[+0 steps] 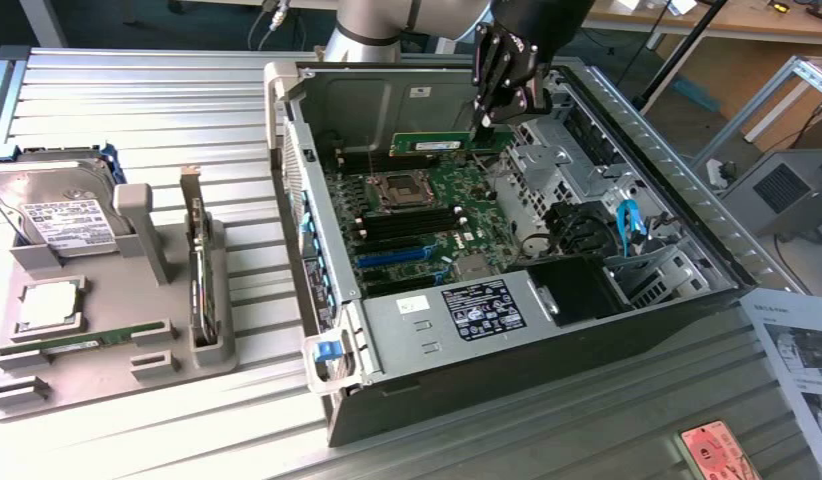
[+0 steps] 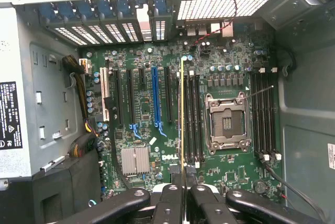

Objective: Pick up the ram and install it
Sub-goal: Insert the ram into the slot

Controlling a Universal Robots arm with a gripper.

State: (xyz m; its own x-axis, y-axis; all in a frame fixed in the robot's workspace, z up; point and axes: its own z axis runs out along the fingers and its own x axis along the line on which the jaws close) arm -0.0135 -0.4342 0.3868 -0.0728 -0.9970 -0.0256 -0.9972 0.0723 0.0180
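Hanging over the open computer case [image 1: 425,95], the gripper [image 2: 182,176] is clamped on one end of the ram [image 2: 181,114] (seen edge-on from the wrist), whose long axis runs parallel to the black memory slots [image 2: 192,119] lying just beside its line on the motherboard [image 2: 141,130] below.

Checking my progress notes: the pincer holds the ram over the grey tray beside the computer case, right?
No. The pincer does hold the ram, but over the motherboard inside the open case, not over the grey tray; the exterior view shows it.
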